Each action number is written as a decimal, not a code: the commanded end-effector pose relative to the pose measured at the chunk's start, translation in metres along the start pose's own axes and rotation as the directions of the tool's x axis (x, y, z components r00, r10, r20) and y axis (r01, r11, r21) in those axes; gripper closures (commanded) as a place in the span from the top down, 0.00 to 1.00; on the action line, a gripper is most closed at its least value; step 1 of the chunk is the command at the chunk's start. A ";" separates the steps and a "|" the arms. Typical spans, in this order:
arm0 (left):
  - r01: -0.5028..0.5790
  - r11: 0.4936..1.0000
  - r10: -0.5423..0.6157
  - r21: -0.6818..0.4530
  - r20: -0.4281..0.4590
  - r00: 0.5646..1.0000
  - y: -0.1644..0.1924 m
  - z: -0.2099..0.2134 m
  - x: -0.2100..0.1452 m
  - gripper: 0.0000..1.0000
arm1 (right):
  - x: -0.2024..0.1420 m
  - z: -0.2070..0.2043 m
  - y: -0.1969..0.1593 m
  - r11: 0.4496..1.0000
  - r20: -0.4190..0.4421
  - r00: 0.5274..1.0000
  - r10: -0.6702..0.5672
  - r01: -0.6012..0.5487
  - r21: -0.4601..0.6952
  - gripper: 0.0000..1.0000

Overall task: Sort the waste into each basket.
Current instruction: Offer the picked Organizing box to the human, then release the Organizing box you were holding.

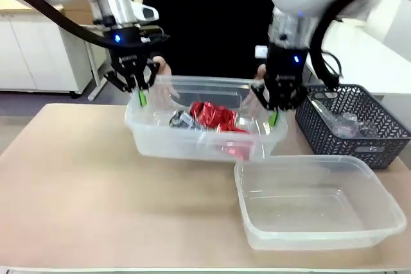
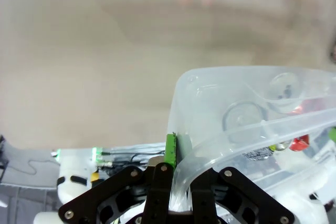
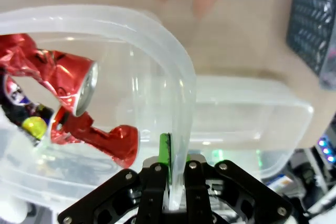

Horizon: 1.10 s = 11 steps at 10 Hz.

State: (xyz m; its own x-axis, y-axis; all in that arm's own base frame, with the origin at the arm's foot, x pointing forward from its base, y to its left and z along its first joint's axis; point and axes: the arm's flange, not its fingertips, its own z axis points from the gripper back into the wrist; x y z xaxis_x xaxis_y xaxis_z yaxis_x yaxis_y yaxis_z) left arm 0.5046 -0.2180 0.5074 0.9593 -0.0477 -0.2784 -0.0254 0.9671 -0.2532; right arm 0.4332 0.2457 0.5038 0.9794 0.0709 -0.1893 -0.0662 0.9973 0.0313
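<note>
A clear basket [image 1: 154, 139] holding crushed red-and-silver cans and wrappers [image 1: 212, 117] hangs between my two grippers, well above the table. My left gripper [image 1: 140, 97] is shut on its left rim, and the left wrist view shows that gripper [image 2: 177, 153] pinching the rim [image 2: 220, 145]. My right gripper [image 1: 274, 117] is shut on the right rim. In the right wrist view that gripper [image 3: 173, 156] clamps the wall, with a red can [image 3: 68, 77] and a wrapper [image 3: 105, 140] inside. A second clear basket [image 1: 379, 216] sits empty at the front right.
A dark grey lattice basket [image 1: 379, 126] with clear plastic items stands at the right edge, behind the empty basket. A person's hands [image 1: 162, 67] hover just beyond the lifted basket. Bare tabletop [image 1: 77, 184] lies to the left and front.
</note>
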 end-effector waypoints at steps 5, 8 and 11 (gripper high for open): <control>-0.019 1.000 0.019 -0.014 0.004 1.000 0.005 0.004 0.034 0.06 | 0.058 -0.004 0.002 1.000 -0.051 0.999 0.005 -0.005 -0.009 0.04; -0.019 1.000 0.019 -0.014 0.004 1.000 0.005 0.004 0.034 0.06 | 0.058 -0.004 0.002 1.000 -0.051 0.999 0.005 -0.005 -0.009 0.04; -0.019 1.000 0.019 -0.014 0.004 1.000 0.005 0.004 0.034 0.06 | 0.058 -0.004 0.002 1.000 -0.051 0.999 0.005 -0.005 -0.009 0.04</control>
State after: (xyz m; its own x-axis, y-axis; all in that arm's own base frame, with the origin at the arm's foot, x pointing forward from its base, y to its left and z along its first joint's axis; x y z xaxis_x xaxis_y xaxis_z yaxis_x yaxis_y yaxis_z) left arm 0.5442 -0.2130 0.4958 0.9576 -0.0308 -0.2866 -0.0423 0.9686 -0.2452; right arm 0.4920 0.2486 0.4912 0.9693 0.0669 -0.2364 -0.0619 0.9977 0.0282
